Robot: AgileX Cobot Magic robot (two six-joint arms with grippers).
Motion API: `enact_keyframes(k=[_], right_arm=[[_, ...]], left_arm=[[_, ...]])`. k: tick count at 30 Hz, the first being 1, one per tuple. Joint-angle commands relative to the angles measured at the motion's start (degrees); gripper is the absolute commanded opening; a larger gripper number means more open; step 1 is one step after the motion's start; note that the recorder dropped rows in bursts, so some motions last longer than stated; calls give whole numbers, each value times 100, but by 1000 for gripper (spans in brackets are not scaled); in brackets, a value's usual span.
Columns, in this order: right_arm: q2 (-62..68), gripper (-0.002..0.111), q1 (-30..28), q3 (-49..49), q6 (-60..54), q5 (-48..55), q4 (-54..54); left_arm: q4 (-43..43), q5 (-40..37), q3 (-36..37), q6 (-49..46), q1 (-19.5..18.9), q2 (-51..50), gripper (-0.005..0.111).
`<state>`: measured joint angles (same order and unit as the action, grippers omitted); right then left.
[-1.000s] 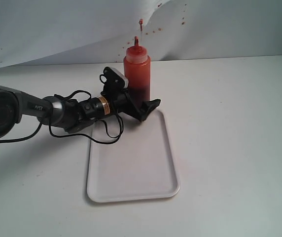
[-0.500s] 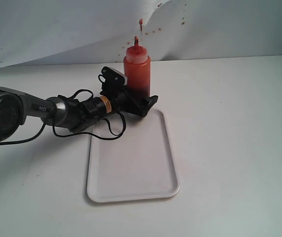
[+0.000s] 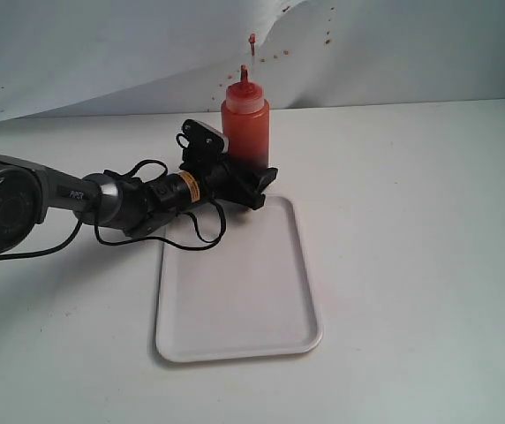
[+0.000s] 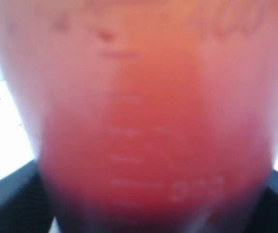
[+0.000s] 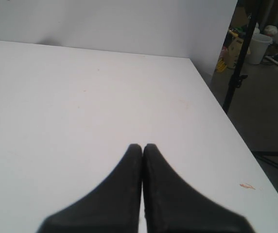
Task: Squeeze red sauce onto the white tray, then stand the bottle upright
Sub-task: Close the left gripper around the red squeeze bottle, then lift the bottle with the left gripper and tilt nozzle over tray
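The left claw [image 3: 251, 175] is closing on the upright bottle [image 3: 244, 124] low down, on the counter [image 3: 411, 221] at the white tray's [image 3: 235, 291] far edge. No red sauce is showing there, so lifting and tipping over the tray is probably coming next. The right claw [image 5: 142, 145] is sitting pressed together. The bottle is hiding one finger.

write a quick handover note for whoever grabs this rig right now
Left pincer: closing on the lower part of the bottle, which stands upright on the table just behind the tray's far edge.
Right pincer: shut, holding nothing, over the table away from both.
Done: left pincer around the bottle.
Left to do: the tray is clean, nothing squeezed yet. Grip and lift the bottle, tip the nozzle over the tray, squeeze, then stand the bottle upright.
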<state>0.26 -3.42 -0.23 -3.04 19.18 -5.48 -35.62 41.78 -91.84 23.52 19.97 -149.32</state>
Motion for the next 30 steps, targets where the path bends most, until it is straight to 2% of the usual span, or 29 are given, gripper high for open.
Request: enact_keyframes(k=[1, 4, 12, 19, 25, 30], right_arm=[[-26, 0, -49, 23, 34, -64, 5], [-26, 0, -49, 23, 34, -64, 5], [-26, 0, -49, 23, 34, -64, 5], [-26, 0, -49, 23, 34, -64, 5], [-26, 0, -49, 23, 34, -64, 5], [-26, 0, -49, 23, 34, -64, 5]], left_arm=[[61, -17, -45, 4, 31, -21, 31], [61, -4, -45, 4, 31, -11, 0], [247, 40, -45, 216, 31, 81, 1], [194, -31, -45, 400, 31, 694, 0], [-631, -866, 39, 966, 31, 1540, 0], [-1289, -1509, 671, 1110, 31, 2626, 0]])
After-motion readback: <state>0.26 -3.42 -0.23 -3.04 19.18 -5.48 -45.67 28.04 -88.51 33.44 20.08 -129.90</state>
